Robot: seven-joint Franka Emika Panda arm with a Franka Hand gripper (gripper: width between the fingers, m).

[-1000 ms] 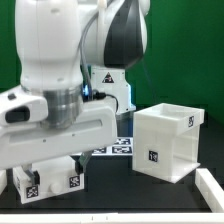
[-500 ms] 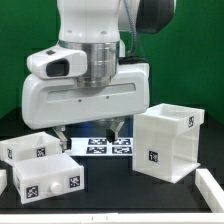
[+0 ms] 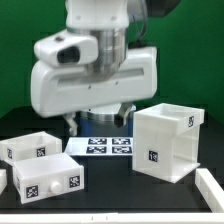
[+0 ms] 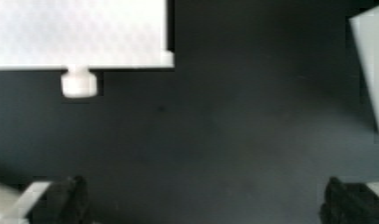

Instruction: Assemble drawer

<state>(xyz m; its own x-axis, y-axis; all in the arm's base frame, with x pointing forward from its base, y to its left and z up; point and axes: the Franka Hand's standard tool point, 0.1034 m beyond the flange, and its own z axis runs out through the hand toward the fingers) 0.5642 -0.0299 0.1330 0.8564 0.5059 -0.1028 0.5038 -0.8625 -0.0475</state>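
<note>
The large white cube-shaped drawer housing [image 3: 167, 141] stands on the black table at the exterior view's right, open side up, with tags on its faces. Two small white drawer boxes lie at the exterior view's left: one further back [image 3: 30, 148], and a front one [image 3: 46, 181] with tags and a knob on its near face. My gripper [image 3: 98, 121] hangs open and empty above the table between the boxes and the housing. In the wrist view a small box [image 4: 79, 33] with its knob [image 4: 77, 84] lies ahead of the open gripper [image 4: 207, 201], well apart from it.
The marker board [image 3: 101, 146] lies flat on the table behind the gripper. A white edge piece [image 3: 211, 188] sits at the front on the exterior view's right. A white surface [image 4: 374, 75] shows at the wrist view's edge.
The arm has risen and swung from over the small boxes toward the exterior view's right. The two small boxes are now uncovered. The gripper stays open and empty.
</note>
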